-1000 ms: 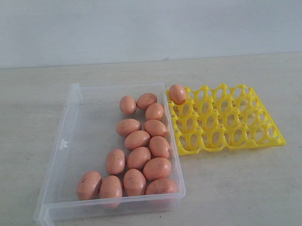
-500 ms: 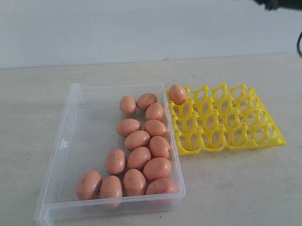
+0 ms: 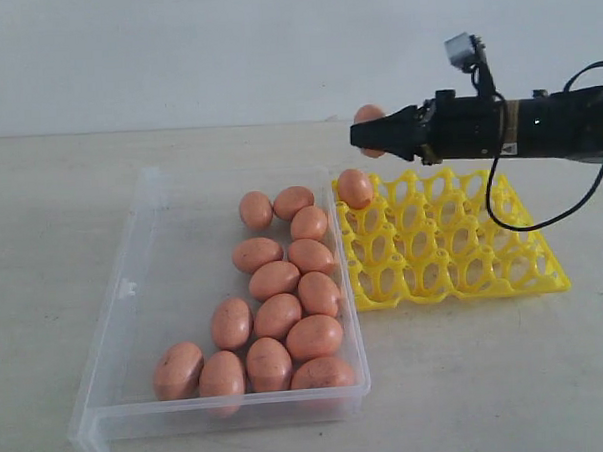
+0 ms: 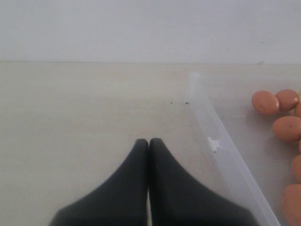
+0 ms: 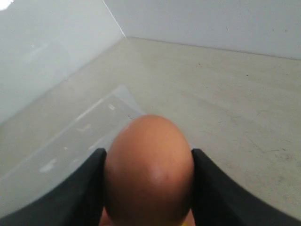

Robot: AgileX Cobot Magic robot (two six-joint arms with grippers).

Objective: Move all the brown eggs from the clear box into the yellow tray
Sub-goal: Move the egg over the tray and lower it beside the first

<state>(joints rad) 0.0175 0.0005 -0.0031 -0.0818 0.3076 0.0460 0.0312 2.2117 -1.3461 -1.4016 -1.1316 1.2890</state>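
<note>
1. I am holding one brown egg [image 3: 369, 114] in my right gripper [image 3: 364, 134]. The jaws are standing wide, with a dark finger [image 5: 87, 188] pressing on each side of the shell [image 5: 148, 165].
2. I am hanging this egg in the air. In the exterior view it is showing just past the yellow tray [image 3: 452, 241], at the tray's far edge on the side facing the clear box [image 3: 134, 283].
3. Another egg [image 3: 355, 188] is sitting in the tray's far corner cup, the one nearest the box. It is lying just below my fingertips in the exterior view, apart from them.
4. Fourteen brown eggs [image 3: 277, 315] are lying in the clear box, crowding along the wall beside the tray. They are lying well below and off to the side of my right gripper.
5. I am keeping my left gripper [image 4: 149, 141] fully closed, its black fingertips meeting with nothing between them.
6. The left gripper is hovering over the bare table [image 4: 70, 117], beside the box's outer wall [image 4: 211, 123]. The nearest eggs [image 4: 265, 102] are lying beyond that wall.
</note>
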